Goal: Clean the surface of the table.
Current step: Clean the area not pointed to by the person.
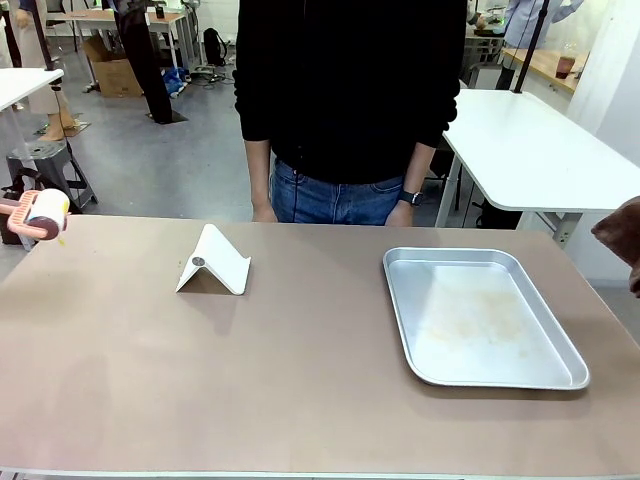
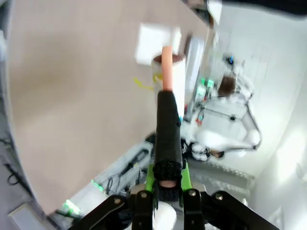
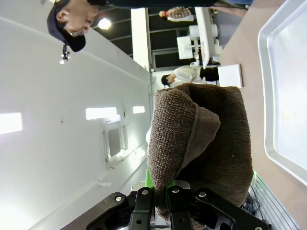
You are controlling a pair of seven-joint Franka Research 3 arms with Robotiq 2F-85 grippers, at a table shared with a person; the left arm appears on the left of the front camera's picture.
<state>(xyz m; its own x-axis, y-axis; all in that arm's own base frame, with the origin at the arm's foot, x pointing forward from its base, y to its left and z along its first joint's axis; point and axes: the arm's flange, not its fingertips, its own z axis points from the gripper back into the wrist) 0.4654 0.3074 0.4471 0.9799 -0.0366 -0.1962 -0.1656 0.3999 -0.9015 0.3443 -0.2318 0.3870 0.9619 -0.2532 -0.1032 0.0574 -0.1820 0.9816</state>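
The taupe-brown table stretches across the front view. A lint roller with a pink frame and a white roll hangs over the table's far left edge. In the left wrist view my left gripper is shut on the roller's black handle, and the white roll points out over the table. A brown towel cloth shows at the right edge of the front view. My right gripper is shut on this folded cloth, which is held off the table beside the tray.
A metal tray with faint smears lies on the right half of the table, its rim also in the right wrist view. A white folded stand sits left of centre. A person stands at the far edge, with a hand near the table.
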